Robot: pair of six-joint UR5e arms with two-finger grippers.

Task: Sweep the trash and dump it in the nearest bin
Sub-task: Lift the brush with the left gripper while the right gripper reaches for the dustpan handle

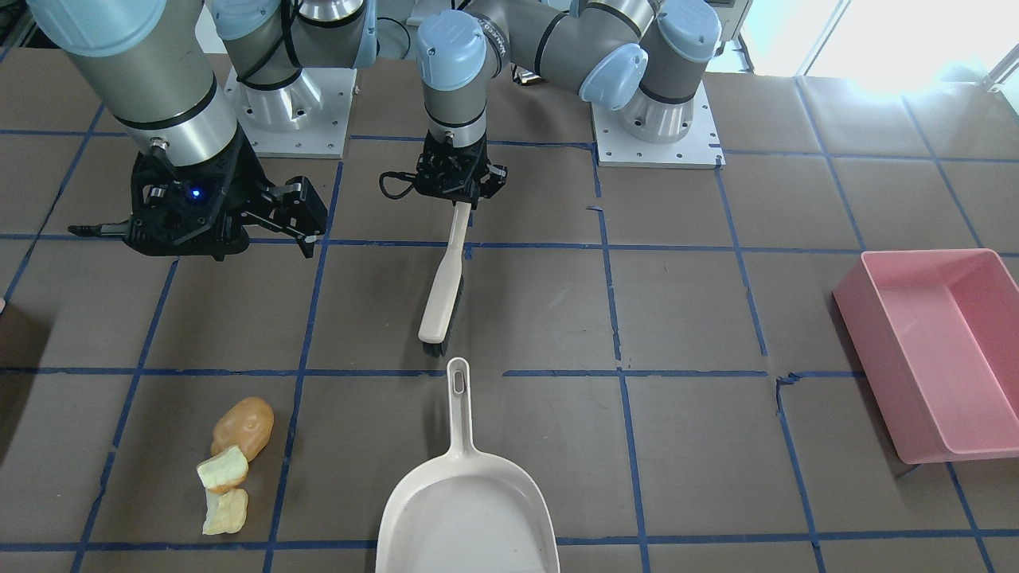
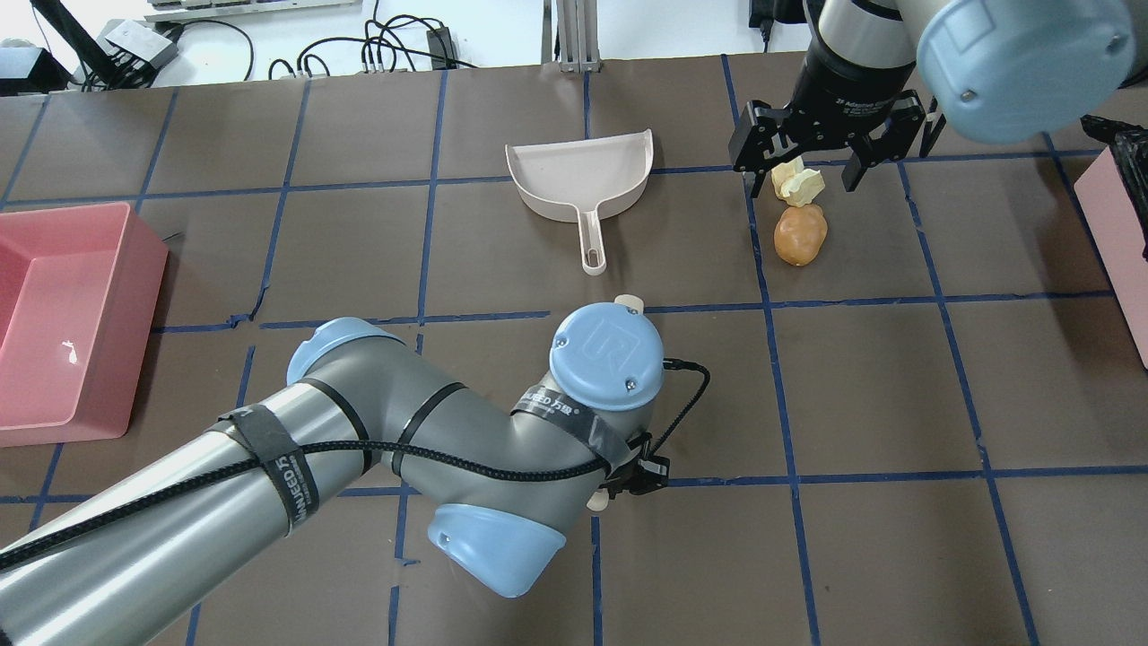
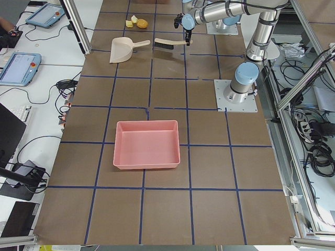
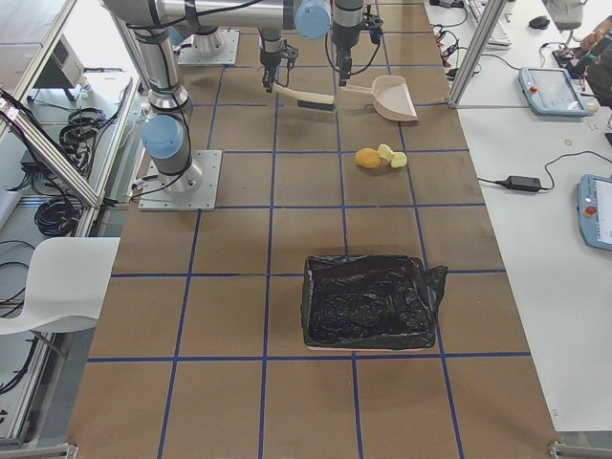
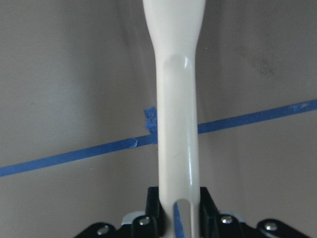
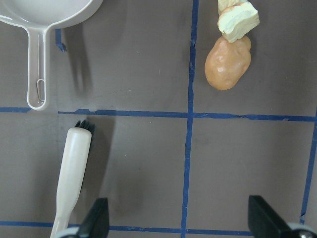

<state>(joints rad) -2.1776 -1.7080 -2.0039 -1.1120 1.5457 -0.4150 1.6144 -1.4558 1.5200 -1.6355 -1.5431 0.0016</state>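
The trash lies in a short row on the brown table on the robot's right side: an orange-brown lump touches one pale yellow-green chunk, and a second chunk lies just beyond it. The front-facing view separates all three; in the overhead view the right gripper partly covers the chunks. That gripper hangs above the table near the pieces with its jaws spread and nothing between them, and the right wrist view shows both fingertips wide apart. Beside the trash sits a cream dustpan, its handle pointing toward the robot. The dark bristle end of a cream brush rests just short of that handle. The left gripper pinches the brush's handle end; the overhead view hides this grip under the arm, while the left wrist view shows the handle clamped between the fingers. A pink bin stands well off on the robot's left, and a black-lined bin, seen fully only from the right end, stands on its right. A blue joint cap bears "UR"; the right wrist collar reads "2F Adaptive".
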